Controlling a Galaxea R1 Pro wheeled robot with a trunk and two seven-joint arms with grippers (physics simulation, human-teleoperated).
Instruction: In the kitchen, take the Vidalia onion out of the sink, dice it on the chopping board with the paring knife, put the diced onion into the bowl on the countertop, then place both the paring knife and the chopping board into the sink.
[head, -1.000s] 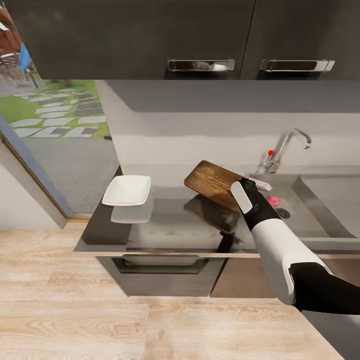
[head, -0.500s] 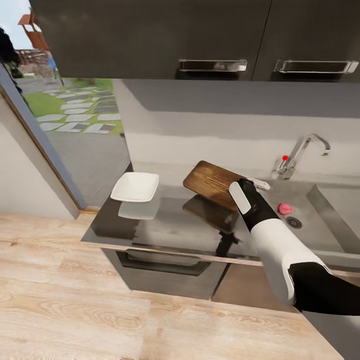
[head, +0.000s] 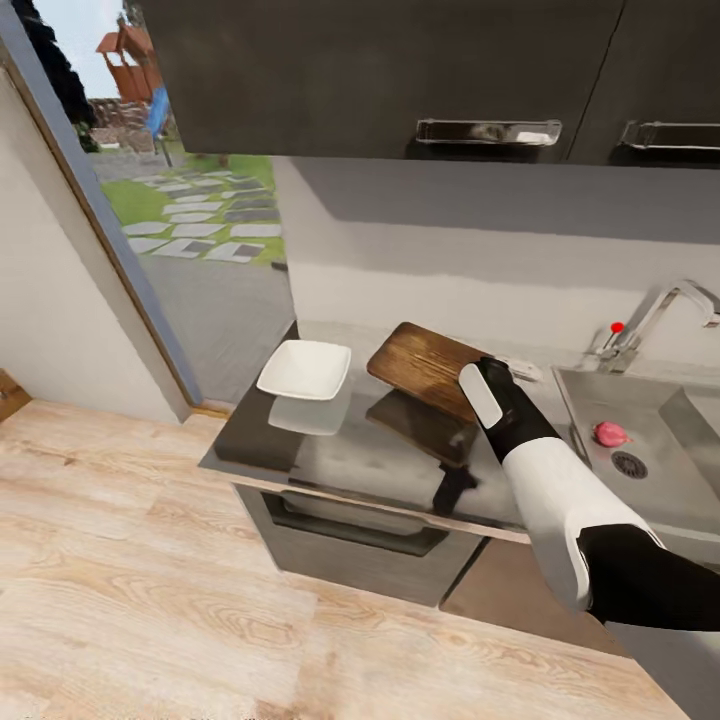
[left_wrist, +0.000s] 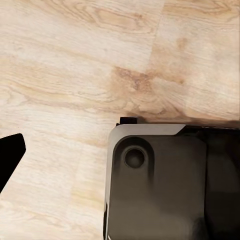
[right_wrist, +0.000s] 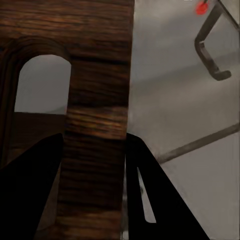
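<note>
My right gripper (head: 488, 378) is shut on the handle end of the dark brown chopping board (head: 425, 367) and holds it tilted above the grey countertop (head: 340, 450). In the right wrist view its two dark fingers (right_wrist: 150, 192) clamp the board (right_wrist: 95, 125) beside the slot handle. The white squarish bowl (head: 305, 369) stands on the countertop just left of the board. A small pinkish onion (head: 610, 433) lies in the steel sink (head: 590, 395) near the drain, below the chrome tap (head: 655, 318). The paring knife is out of view. One black finger (left_wrist: 10, 152) of my left gripper hangs over the wooden floor.
Dark wall cabinets (head: 400, 70) with metal handles hang above the counter. An oven door (head: 350, 530) sits under the countertop's edge. A doorway to a garden (head: 190, 220) opens at the left. My own dark base (left_wrist: 160, 185) shows beneath the left arm.
The whole view has swung left, so counter, bowl and sink have drifted right in the picture. The held board now hangs farther from the sink and closer to the bowl.
</note>
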